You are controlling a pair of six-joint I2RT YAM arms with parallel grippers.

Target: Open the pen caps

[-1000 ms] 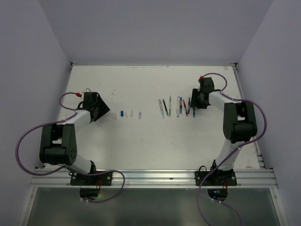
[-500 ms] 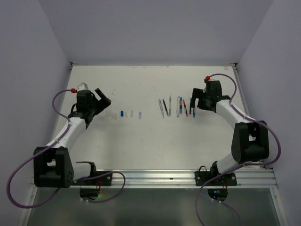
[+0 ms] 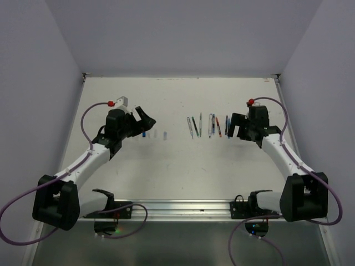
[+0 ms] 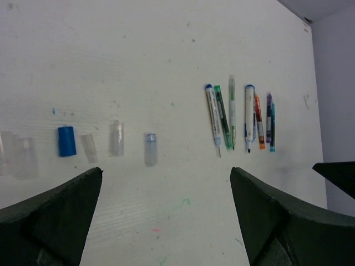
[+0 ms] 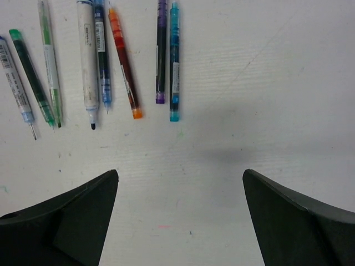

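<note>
- The left claw (image 4: 166,170) has swung in from the left side of the table (image 3: 177,172). It now hangs left of the pens (image 5: 87,61), over the near end of the caps (image 4: 115,138), its jaws spread wider than before and empty.
- The right claw (image 5: 180,173) has pulled back to just right of the pens, jaws also wider and empty.
- Eight pens lie side by side.
- Six caps lie in a row left of the pens, well apart from them: five clear ones and a blue cap (image 4: 66,141).
- Purple cables (image 3: 269,98) loop off both arms.
</note>
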